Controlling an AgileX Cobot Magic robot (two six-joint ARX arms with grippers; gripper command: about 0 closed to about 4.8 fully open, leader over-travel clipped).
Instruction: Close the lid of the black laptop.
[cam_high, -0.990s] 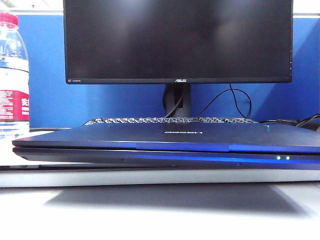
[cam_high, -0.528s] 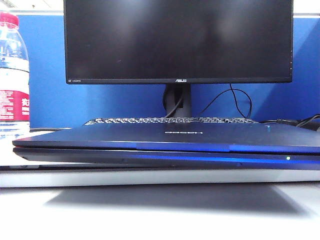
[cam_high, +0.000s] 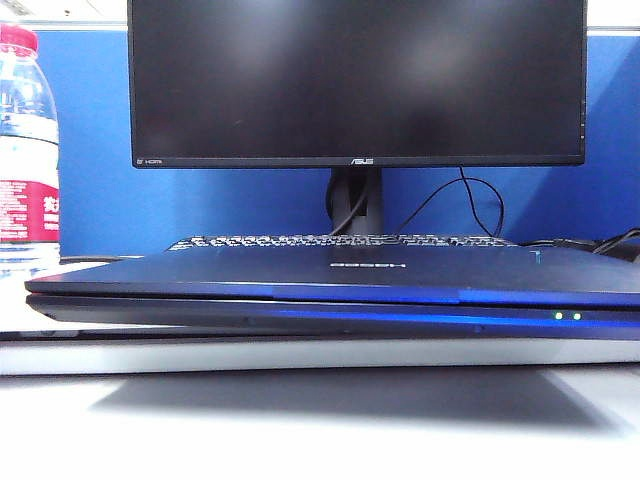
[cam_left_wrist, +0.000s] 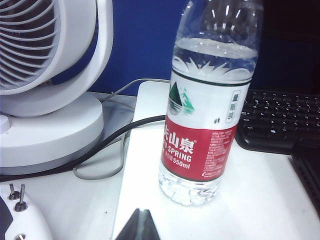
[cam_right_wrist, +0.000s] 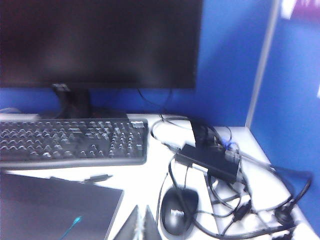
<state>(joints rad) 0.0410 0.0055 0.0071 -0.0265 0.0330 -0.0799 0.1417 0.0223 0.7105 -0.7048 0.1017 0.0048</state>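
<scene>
Showing mouse (cam_right_wrist: 179, 210): right wrist only

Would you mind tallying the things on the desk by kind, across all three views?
Laptops: 1, the laptop, lid shut
Monitors: 1
Keyboards: 1
Mice: 1
Water bottles: 1
Fans: 1
Black boxes with cables: 1
Grippers: 2, left gripper and right gripper, both shut
Total: 9

The black laptop (cam_high: 330, 310) lies flat and wide across the desk, two green LED dots glowing on its front edge. Its lid (cam_high: 340, 272) is shut down flat on the base, dark blue-black shell upward with a small centred logo.
</scene>
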